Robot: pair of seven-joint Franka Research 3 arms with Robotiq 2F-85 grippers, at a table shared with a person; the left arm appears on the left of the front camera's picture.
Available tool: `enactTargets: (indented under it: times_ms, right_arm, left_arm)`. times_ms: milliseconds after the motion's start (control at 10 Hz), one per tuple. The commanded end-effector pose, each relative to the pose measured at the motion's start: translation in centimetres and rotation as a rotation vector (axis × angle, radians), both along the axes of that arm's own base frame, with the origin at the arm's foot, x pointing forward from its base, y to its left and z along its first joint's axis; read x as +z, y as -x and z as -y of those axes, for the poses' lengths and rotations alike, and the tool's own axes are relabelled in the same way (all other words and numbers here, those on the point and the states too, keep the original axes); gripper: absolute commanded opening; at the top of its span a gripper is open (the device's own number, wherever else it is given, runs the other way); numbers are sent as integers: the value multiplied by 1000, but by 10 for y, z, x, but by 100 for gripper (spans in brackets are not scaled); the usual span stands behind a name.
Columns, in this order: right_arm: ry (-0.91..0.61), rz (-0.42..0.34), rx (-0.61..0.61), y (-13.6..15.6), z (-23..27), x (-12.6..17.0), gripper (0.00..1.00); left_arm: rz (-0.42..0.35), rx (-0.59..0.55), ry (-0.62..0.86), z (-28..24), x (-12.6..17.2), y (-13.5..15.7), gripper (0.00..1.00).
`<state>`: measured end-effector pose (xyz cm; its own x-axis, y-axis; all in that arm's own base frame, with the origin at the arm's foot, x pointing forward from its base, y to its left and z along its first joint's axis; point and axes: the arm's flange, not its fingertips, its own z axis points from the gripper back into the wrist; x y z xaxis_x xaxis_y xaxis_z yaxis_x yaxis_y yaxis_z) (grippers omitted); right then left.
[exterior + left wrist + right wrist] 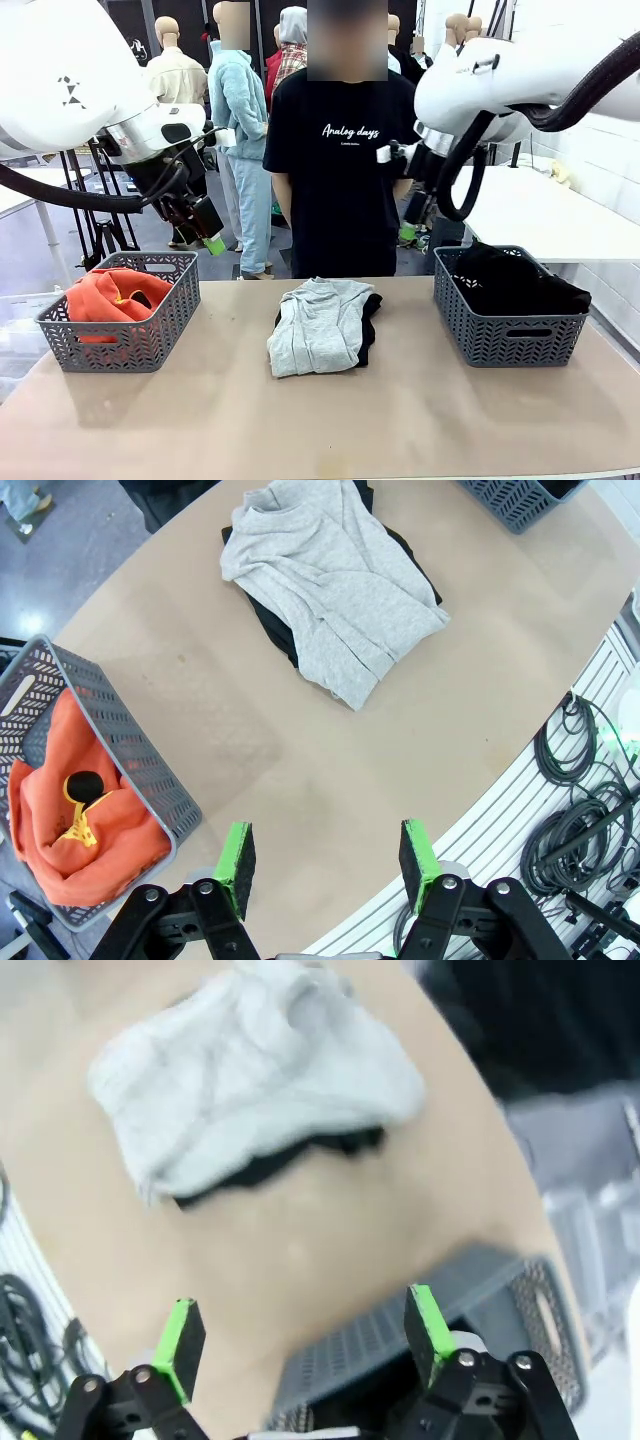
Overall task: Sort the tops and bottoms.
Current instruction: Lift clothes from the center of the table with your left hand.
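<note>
A light grey top (318,328) lies folded at the middle of the table, on a black bottom (371,318) that peeks out at its right edge. An orange top (115,296) sits in the left grey basket (130,345). More black bottoms (512,280) fill the right grey basket (508,335). My left gripper (205,233) hangs in the air above the table, to the right of the left basket. In the left wrist view that gripper (328,855) is open and holds nothing, with the grey top (335,590) and orange top (70,825) below. My right gripper (410,225) hovers to the left of the right basket, and the right wrist view shows it (305,1335) open above the grey top (250,1070).
A person in a black T-shirt with white lettering (345,150) stands at the far edge of the table, behind the pile. Cables (585,810) lie on a white slatted surface beside the table's near edge. Bare tabletop (330,420) stretches in front of the pile and baskets.
</note>
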<state>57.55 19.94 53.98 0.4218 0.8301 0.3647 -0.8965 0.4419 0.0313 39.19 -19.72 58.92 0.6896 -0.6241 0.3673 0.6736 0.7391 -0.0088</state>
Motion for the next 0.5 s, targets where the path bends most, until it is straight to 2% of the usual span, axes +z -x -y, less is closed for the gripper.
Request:
enactTargets:
  times_ms: [0, 200, 400]
  right_arm:
    - [-169, 29, 128, 13, -1, 10, 100]
    - [-199, 62, 175, 33, -12, 33, 100]
    - [-179, 136, 215, 50, -18, 52, 100]
  left_arm:
    - [1, 1, -1, -1, 0, 1, 76]
    - [1, 1, -1, -1, 0, 1, 76]
    - [1, 1, -1, -1, 0, 1, 76]
